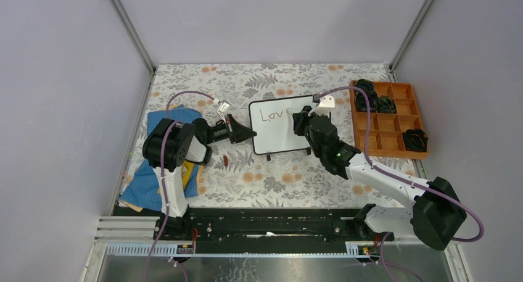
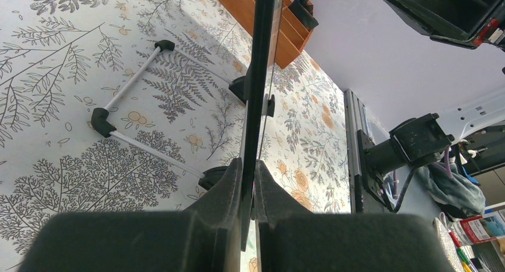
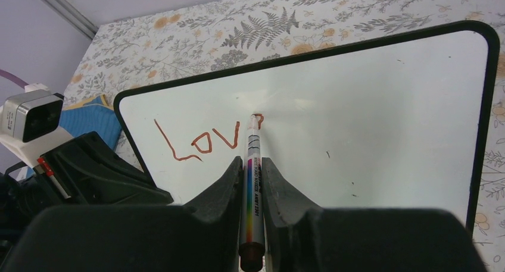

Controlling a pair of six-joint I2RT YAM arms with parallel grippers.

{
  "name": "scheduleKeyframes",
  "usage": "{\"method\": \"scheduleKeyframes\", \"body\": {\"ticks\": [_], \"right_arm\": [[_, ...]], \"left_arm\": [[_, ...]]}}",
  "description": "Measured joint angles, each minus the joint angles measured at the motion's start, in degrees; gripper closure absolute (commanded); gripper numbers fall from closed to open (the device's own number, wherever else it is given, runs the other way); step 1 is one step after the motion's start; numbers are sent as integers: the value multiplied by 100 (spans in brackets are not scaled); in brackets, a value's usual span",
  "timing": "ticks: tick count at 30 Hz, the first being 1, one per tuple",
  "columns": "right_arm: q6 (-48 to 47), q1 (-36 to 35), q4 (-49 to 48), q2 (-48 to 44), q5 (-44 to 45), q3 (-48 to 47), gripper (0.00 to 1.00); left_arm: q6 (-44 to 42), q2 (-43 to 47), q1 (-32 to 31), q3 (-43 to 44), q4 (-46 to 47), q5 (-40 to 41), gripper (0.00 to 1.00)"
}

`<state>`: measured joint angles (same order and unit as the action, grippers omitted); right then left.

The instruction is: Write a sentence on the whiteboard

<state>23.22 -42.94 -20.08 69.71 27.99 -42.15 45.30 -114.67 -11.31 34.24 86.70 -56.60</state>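
Note:
The whiteboard (image 1: 277, 134) stands upright mid-table on small black feet. It appears again in the right wrist view as whiteboard (image 3: 369, 123), and edge-on as whiteboard (image 2: 262, 58) in the left wrist view. My left gripper (image 1: 247, 134) is shut on its left edge; the same left gripper (image 2: 249, 171) pinches the black frame. My right gripper (image 3: 252, 165) is shut on a thin white marker (image 3: 252, 159) with a rainbow stripe. The marker's tip touches the board just right of the red-brown letters "Lov" (image 3: 199, 142), the visible part of the sentence (image 1: 271, 115).
An orange compartment tray (image 1: 388, 134) with several dark objects stands to the right of the board. A blue cloth (image 1: 145, 183) lies at the left by the left arm's base. A small red-brown cap-like piece (image 1: 226, 161) lies on the floral table cover.

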Motion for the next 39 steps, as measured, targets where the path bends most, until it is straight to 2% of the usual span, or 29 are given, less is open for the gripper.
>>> {"method": "scheduleKeyframes", "body": {"ticks": [22, 39], "right_arm": [[20, 4, 188, -11, -474, 72, 100], [46, 4, 667, -219, -299, 179, 100]], "left_arm": [[-28, 11, -2, 0, -24, 0, 100], [-96, 61, -50, 0, -101, 2, 100]]}}
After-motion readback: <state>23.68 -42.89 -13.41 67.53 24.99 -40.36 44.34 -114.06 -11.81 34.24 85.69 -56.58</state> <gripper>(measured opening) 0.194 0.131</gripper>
